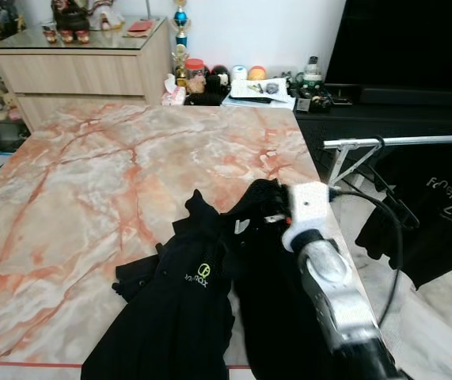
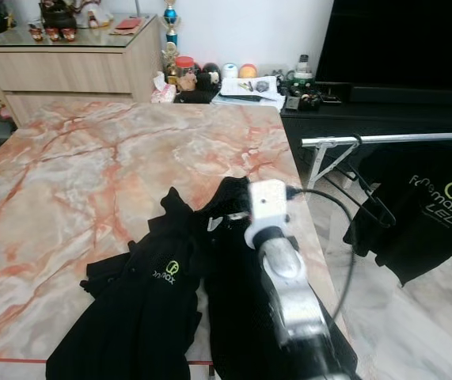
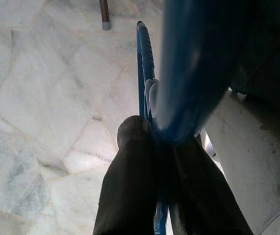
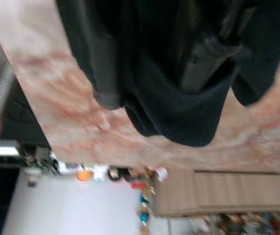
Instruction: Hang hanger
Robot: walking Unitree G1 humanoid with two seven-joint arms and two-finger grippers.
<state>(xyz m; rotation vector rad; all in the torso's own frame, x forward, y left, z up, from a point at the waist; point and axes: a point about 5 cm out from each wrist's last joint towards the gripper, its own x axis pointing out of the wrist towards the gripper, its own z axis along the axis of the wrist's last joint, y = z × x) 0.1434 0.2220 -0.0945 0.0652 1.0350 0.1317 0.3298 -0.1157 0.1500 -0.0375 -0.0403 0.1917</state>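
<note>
Two black shirts lie crumpled at the near right of the marble table. My right arm reaches over them, and the right gripper holds the ribbed collar of one shirt. In the eye views the fingers are lost against the black cloth. My left gripper hangs over the tiled floor, shut on a blue hanger whose ridged bar runs out beyond the fingertips. A blurred blue part sits close to that camera.
A silver clothes rail stands right of the table, with a black hanger and a black printed shirt on it. A wooden dresser and a cluttered low black shelf line the far wall. Marble floor lies below the rail.
</note>
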